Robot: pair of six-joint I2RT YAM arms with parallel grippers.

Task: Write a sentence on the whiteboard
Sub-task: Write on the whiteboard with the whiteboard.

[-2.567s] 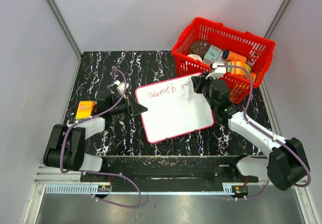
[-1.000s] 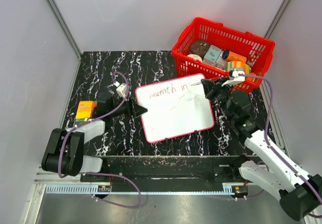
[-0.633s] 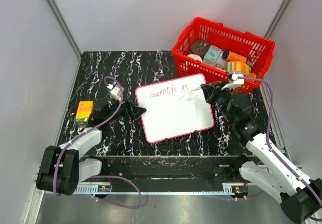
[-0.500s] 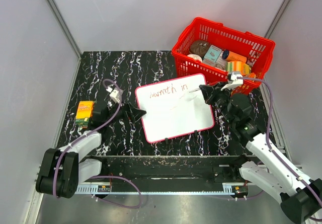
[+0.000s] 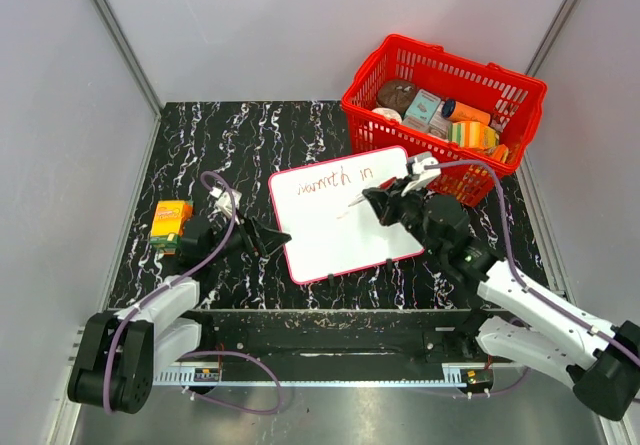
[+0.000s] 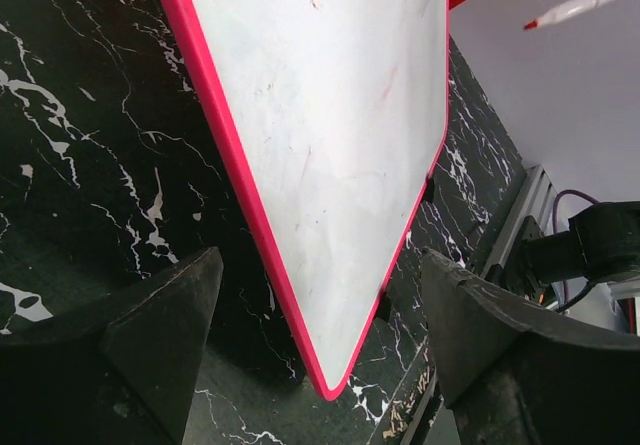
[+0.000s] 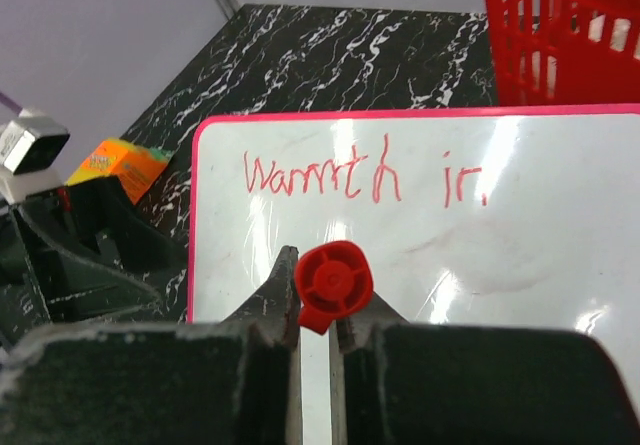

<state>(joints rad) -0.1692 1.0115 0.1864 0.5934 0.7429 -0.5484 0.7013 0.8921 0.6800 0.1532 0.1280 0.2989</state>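
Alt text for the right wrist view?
The right gripper holds a red-ended marker over the whiteboard, where the sentence reads "Warmth in" in red. An orange box lies left, a red basket top right.

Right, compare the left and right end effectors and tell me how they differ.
The left end effector is open and empty; the right end effector is shut on the marker. The left sits low at the near left corner of the whiteboard, not gripping it; the right is over the board, on the near side of the sentence. Both are black, two-fingered and pointed at the board.
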